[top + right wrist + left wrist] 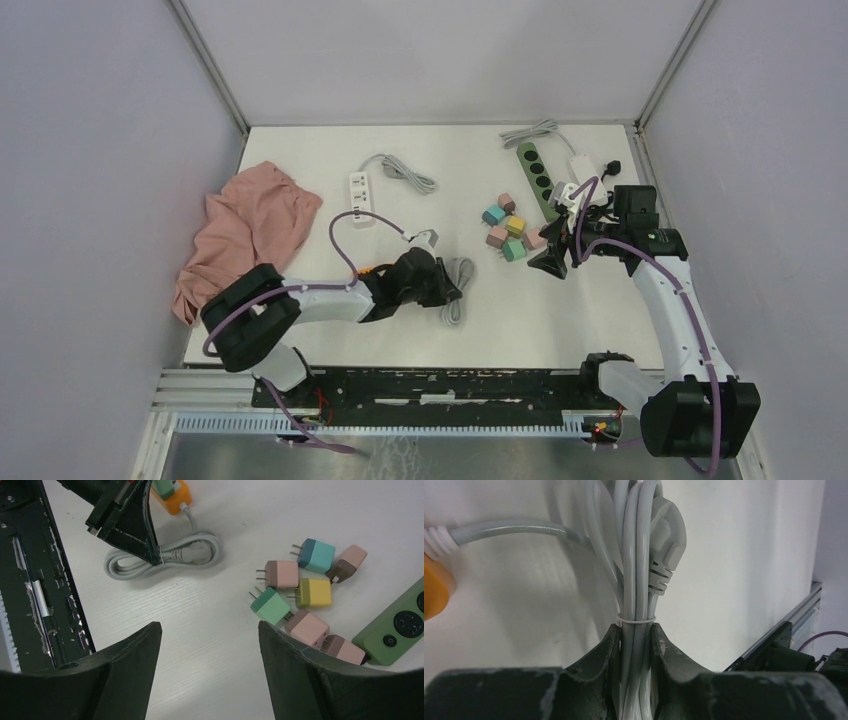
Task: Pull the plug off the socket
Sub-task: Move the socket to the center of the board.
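1. orange plastic socket block (177,502) lies flat on the white table (210,630), its grey cord (165,555) coiled and tied just beside it.
2. small green plug (163,486) sits in that socket, partly cropped.

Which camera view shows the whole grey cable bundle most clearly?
The right wrist view: the grey cable bundle lies there almost whole, with its plug. The left wrist view shows only a few strands and the plug, clamped by the left gripper. The top external view shows it small, partly behind that gripper.
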You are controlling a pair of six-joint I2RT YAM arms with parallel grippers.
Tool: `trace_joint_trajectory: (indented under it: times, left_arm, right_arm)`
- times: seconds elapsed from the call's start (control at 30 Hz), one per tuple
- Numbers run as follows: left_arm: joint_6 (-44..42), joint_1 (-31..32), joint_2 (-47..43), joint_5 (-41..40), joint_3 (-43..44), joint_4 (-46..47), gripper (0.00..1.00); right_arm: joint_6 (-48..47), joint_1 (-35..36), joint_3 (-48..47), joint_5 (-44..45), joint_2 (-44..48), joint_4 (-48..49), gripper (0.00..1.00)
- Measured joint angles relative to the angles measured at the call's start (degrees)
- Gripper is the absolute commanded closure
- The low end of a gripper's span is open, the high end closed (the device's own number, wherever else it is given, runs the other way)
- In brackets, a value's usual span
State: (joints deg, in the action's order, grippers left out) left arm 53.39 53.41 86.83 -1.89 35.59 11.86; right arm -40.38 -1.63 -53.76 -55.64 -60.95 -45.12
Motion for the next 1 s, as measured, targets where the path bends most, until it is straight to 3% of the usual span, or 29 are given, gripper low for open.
trace_joint_trajectory:
  times: [0.43, 0.83, 1.0]
  left_arm:
    - [1.4, 6.1, 15.5, 5.3, 10.0, 11.7, 0.91]
    - [1.9, 8.2, 22.2, 10.1, 14.7, 19.6, 0.46]
    - [1.9, 8.8, 22.4, 11.8, 15.1, 23.1, 0.36]
  right_arm:
    - [0.1, 0.0, 0.0, 0.6, 0.0, 0.1, 0.22]
    - [3.7, -0.1, 0.0, 5.5, 0.1, 2.9, 0.21]
    - [5.2, -0.4, 0.0, 7.4, 0.3, 4.3, 0.21]
